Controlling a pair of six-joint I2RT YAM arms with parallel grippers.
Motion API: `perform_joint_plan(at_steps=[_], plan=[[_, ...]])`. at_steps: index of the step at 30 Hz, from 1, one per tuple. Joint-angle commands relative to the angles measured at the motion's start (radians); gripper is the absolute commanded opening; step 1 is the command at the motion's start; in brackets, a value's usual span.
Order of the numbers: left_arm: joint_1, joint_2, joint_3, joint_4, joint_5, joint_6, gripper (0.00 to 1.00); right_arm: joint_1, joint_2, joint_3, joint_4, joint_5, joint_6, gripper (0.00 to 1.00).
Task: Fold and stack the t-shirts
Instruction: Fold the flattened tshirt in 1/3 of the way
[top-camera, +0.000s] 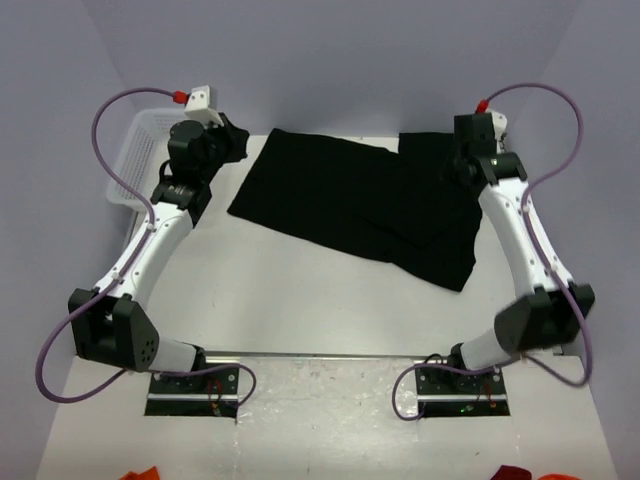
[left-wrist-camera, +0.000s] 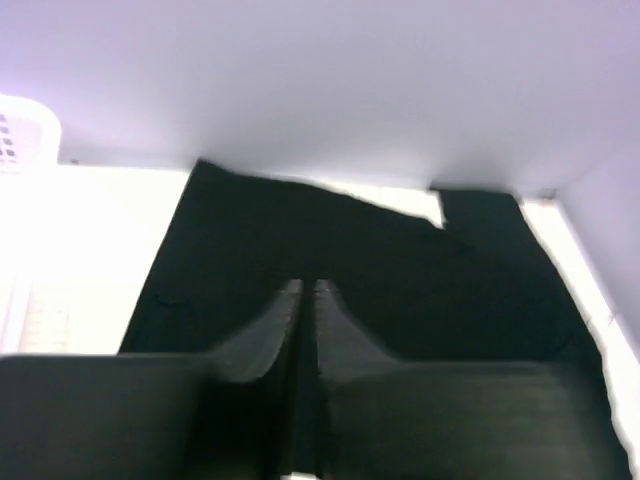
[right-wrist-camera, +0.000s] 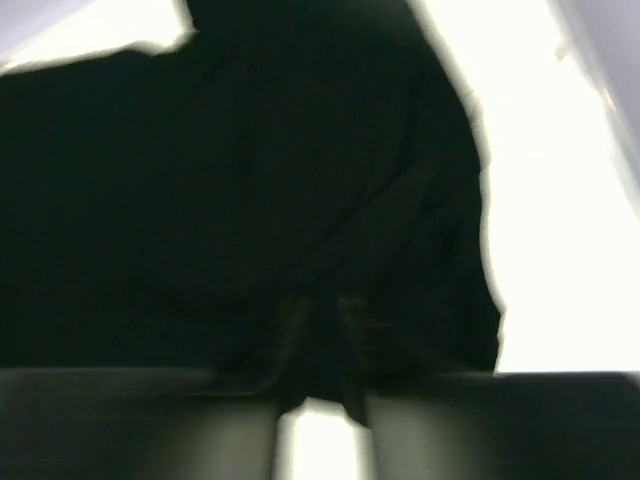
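Table: white, with my two arm bases bolted at the near edge.

T-shirt: black cloth, spread flat over the far half of the table. It runs from about the middle of the far edge out toward the right edge, and its lowest corner points toward the near right. A second rectangle of black shows at the far right corner. I cannot tell whether this is a folded part or a separate garment. The left wrist view shows the cloth lying flat with an uneven far hem. The right wrist view shows it filling most of the frame, blurred.

Left arm reaches along the left edge. Right arm reaches along the right edge.

Basket: white mesh, at the far left corner, also seen at the edge of the left wrist view.

Left gripper: just beside the shirt's far left corner. In the wrist view my fingers are drawn together to a thin slit, with no cloth seen between them.

Right gripper: over the shirt's far right part. In the wrist view my fingers stand a little apart with bright table showing through the gap. They are well above the cloth, not touching it.
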Motion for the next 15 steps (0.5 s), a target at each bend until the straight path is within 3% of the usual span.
perform_joint_plan(at_steps=[1,2,5,11,15], plan=[[0.005,0.106,-0.109,-0.069,0.154,-0.021,0.00,0.106,-0.333,-0.232,0.077,-0.159,0.031,0.07],[0.003,0.123,-0.106,-0.076,0.199,-0.009,0.00,0.123,-0.380,-0.334,0.115,-0.183,0.040,0.00],[0.008,0.186,-0.095,-0.073,0.265,-0.004,0.00,0.127,-0.486,-0.444,0.125,-0.297,0.057,0.00],[0.026,0.357,0.004,-0.100,0.296,-0.022,0.00,0.141,-0.601,-0.524,0.088,-0.308,0.032,0.00],[0.029,0.465,0.081,-0.114,0.233,-0.018,0.00,0.143,-0.635,-0.536,0.091,-0.340,0.023,0.00]])
